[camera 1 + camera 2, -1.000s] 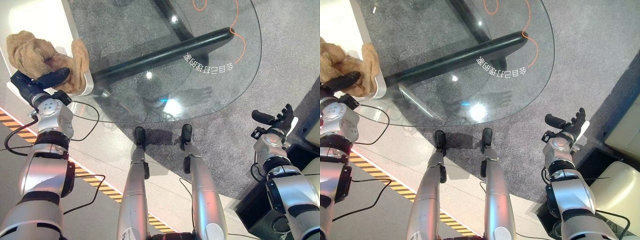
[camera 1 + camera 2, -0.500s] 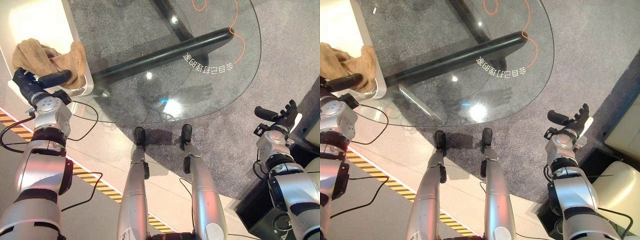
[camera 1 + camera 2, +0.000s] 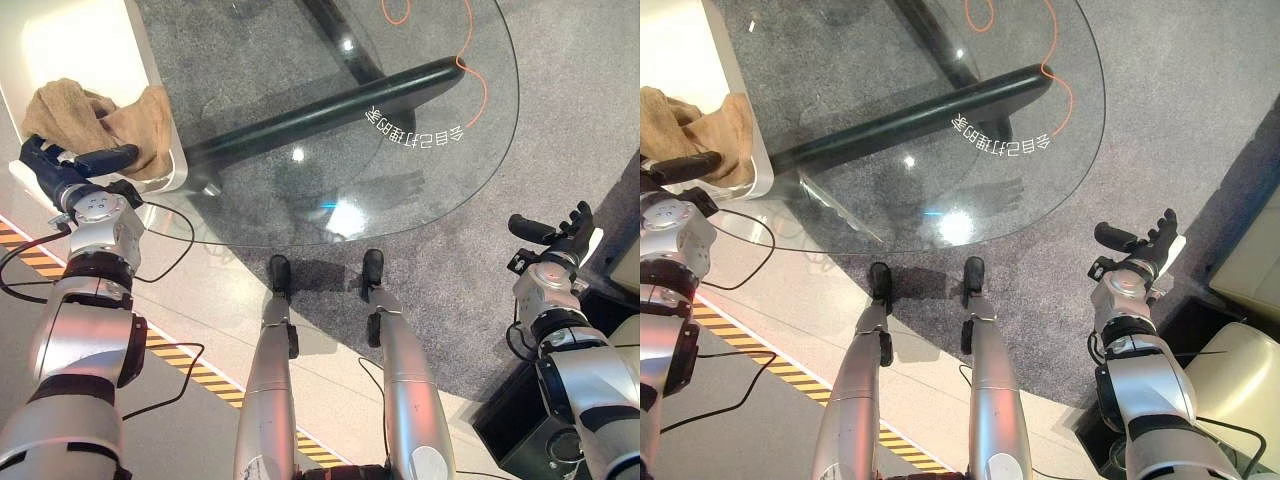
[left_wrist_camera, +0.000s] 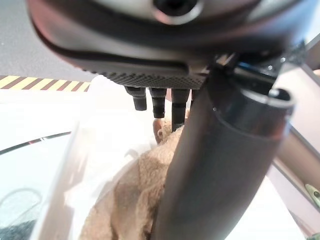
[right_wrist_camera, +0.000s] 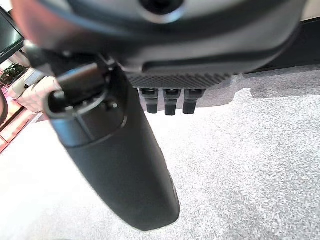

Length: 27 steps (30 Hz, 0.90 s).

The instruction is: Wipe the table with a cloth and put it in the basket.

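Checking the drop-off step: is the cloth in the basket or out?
In. The cloth lies bunched inside the white basket, one fold draped over its rim, left hand beside it.

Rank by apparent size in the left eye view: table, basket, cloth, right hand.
1. Table: largest by far.
2. Basket, cut off by the frame.
3. Cloth.
4. Right hand: smallest, much smaller than the cloth.

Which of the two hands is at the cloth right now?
The left hand. It sits at the white basket with the tan cloth just past its thumb. The right hand hangs open over grey carpet, beside the glass table.
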Motion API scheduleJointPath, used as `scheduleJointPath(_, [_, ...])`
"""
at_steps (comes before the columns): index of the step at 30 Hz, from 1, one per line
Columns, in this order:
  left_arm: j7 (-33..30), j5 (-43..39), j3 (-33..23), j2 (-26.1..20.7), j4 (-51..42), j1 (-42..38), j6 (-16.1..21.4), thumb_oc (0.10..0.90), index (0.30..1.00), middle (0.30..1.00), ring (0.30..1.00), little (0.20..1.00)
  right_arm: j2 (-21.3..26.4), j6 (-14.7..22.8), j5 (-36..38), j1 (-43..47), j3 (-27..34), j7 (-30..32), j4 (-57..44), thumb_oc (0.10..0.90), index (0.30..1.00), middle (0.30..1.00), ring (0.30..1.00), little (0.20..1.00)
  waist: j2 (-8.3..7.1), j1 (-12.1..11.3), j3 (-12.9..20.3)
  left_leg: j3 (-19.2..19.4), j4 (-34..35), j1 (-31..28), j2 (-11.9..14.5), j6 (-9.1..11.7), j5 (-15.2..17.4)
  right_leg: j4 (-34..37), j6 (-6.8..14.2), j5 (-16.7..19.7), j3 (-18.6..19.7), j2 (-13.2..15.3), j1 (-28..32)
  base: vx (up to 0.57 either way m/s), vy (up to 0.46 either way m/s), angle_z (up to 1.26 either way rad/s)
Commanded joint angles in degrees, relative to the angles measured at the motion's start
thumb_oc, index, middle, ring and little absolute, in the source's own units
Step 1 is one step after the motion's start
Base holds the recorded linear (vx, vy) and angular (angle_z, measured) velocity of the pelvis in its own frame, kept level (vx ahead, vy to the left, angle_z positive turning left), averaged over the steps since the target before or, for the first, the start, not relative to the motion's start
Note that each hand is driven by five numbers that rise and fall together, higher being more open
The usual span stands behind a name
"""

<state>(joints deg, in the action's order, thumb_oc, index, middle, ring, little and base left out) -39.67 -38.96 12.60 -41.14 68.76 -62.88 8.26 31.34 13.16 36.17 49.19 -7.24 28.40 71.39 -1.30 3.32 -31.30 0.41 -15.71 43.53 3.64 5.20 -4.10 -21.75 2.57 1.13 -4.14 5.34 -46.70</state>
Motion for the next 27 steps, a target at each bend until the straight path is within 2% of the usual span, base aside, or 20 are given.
scheduleJointPath(1, [-12.89,9.39,-2.87,-8.59,-2.64,-2.69,16.35,0.800,0.900,0.900,0.900,0.900,6.12,3.55,1.59,-2.67,-1.67,1.43,0.09,0.800,0.900,0.900,0.900,0.900,0.95,-0.43,1.50,2.11,-3.84,-1.31,-3.27,-1.50,5.54,-1.22,-1.03,-6.53,-2.43,-5.43,3.30,0.00,0.000,0.00])
scheduleJointPath(2, [-16.05,11.23,-3.15,-8.45,-4.39,-2.28,19.55,0.800,0.900,0.900,0.900,0.900,5.79,3.93,1.58,-3.19,-1.45,1.68,-0.02,0.800,0.900,0.900,0.900,0.900,0.92,-0.54,1.50,2.06,-3.93,-1.30,-3.33,-1.50,5.61,-1.24,-0.98,-6.51,-2.40,-5.39,3.29,0.00,-0.037,0.01])
scheduleJointPath(5, [-24.23,18.37,-4.40,-7.85,-8.83,-1.22,24.58,0.800,0.900,0.900,0.900,0.900,4.89,4.95,2.18,-4.63,-1.38,2.56,-0.50,0.800,0.900,0.900,0.900,0.900,0.71,-1.08,1.50,1.81,-3.87,-1.26,-3.53,-1.62,5.72,-1.25,-1.02,-6.43,-2.64,-5.30,3.31,0.00,-0.057,0.02])
scheduleJointPath(9, [-30.99,25.16,-5.23,-7.18,-13.76,-1.45,27.01,0.800,0.900,0.900,0.900,0.900,4.15,5.32,2.80,-5.32,-1.37,3.39,-0.68,0.800,0.900,0.900,0.900,0.900,0.41,-1.81,1.50,1.43,-4.05,-1.26,-3.80,-1.72,6.02,-1.37,-1.14,-6.71,-3.03,-5.21,3.59,0.00,-0.046,0.00])
scheduleJointPath(17, [-35.89,31.40,-3.87,-7.45,-16.29,-4.16,27.10,0.800,0.900,0.900,0.900,0.900,3.78,5.62,2.61,-5.78,-0.99,2.97,-0.62,0.800,0.900,0.900,0.900,0.900,0.35,-1.86,1.50,1.53,-4.20,-1.36,-3.75,-1.78,6.21,-1.71,-1.11,-6.80,-3.22,-5.05,3.68,0.00,0.000,0.00])
scheduleJointPath(27, [-39.23,29.16,-5.64,-8.86,-14.20,-3.85,25.38,0.800,0.900,0.900,0.900,0.900,3.45,6.33,2.15,-6.76,-0.25,2.66,-0.31,0.800,0.900,0.900,0.900,0.900,0.37,-1.96,1.50,1.32,-4.69,-1.46,-3.84,-1.86,6.55,-2.29,-1.15,-7.01,-3.27,-4.98,3.59,0.00,0.000,0.00])
